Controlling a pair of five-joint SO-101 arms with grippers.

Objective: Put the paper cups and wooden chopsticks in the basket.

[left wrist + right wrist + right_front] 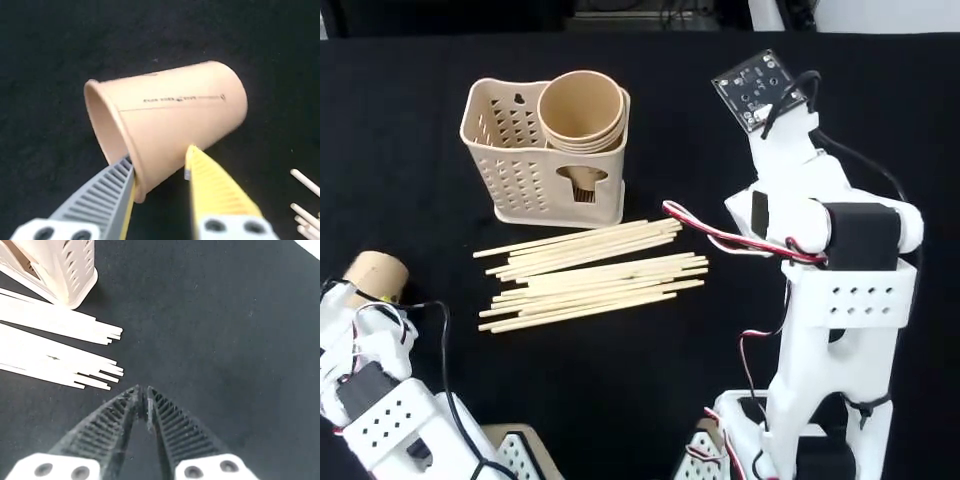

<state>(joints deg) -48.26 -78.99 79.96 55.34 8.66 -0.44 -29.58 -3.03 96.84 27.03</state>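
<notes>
- A beige perforated plastic basket stood upright on the black worktop, toward the far side in the high view.
- A stack of nested tan paper cups sat mouth-up in one end of the basket, its rims rising above the wall.
- A loose bundle of pale wooden chopsticks lay flat on the worktop just in front of the basket, roughly parallel to its long side and apart from it.
- A single tan paper cup lay tipped on its side at the near left corner of the worktop, well apart from the basket and to the left of the chopsticks.
- The left end effector was closing on this cup at the rim: the grey finger sat at the mouth and the yellow finger at the outer wall.
- The cup was resting on the worktop.
- The right end effector had its two dark ribbed fingers drawn together, tips meeting, with nothing between them.
- It hung above bare worktop near the chopstick tips, with a corner of the basket beyond them.
</notes>
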